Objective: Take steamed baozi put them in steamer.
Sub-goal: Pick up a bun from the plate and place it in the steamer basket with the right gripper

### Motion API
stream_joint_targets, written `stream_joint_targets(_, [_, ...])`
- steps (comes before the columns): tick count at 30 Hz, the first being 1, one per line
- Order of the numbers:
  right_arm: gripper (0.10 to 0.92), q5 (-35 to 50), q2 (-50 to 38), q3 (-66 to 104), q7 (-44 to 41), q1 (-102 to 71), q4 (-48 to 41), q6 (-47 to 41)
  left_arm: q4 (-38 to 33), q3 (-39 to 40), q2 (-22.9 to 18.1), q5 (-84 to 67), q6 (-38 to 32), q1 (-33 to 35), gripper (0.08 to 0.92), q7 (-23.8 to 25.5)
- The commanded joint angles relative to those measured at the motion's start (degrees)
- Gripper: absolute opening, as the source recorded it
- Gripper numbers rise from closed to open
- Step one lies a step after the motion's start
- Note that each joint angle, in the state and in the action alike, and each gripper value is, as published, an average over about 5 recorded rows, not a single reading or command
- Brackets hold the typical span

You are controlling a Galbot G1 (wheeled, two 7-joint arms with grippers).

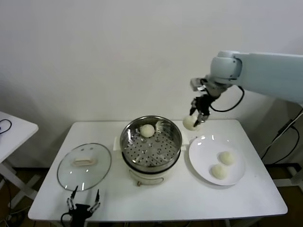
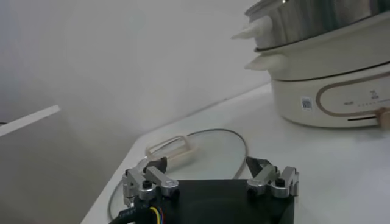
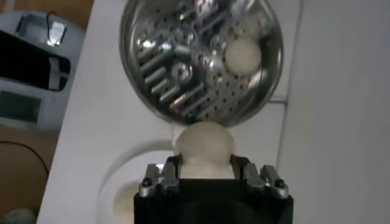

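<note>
My right gripper (image 1: 197, 118) clamps a smooth, creamy-white baozi (image 1: 190, 122) in the air just beside the steamer (image 1: 151, 142); one bun (image 1: 147, 130) sits inside it; left gripper (image 1: 83, 203) gapes wide just in front of the glass lid.

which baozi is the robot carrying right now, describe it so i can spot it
Start at the shiny steamer in the middle of the white table, then look up past its right rim. There a baozi hangs in the air, gripped by the right hand. It alone is off every surface: one bun lies in the steamer, two on the plate.
</note>
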Motion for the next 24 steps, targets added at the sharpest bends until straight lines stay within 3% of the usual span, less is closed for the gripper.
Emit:
stream_joint_targets(1, [0.568, 6.2, 14.3, 7.8, 4.3, -4.6, -0.4, -5.7, 0.3, 0.3, -0.1, 0.2, 0.0, -0.2, 0.823, 0.1])
stream_joint_targets(12, [0.576, -4.1, 24.5, 9.9, 5.7, -19.4, -15.2, -4.8, 1.0, -0.1, 0.2, 0.0, 0.0, -0.7, 0.823, 0.1])
stream_joint_targets(24, [0.573, -10.9, 27.7, 10.5, 5.7, -26.7, -21.0, -3.1, 2.2, -0.1, 0.2, 0.4, -0.3, -1.3, 0.823, 0.0])
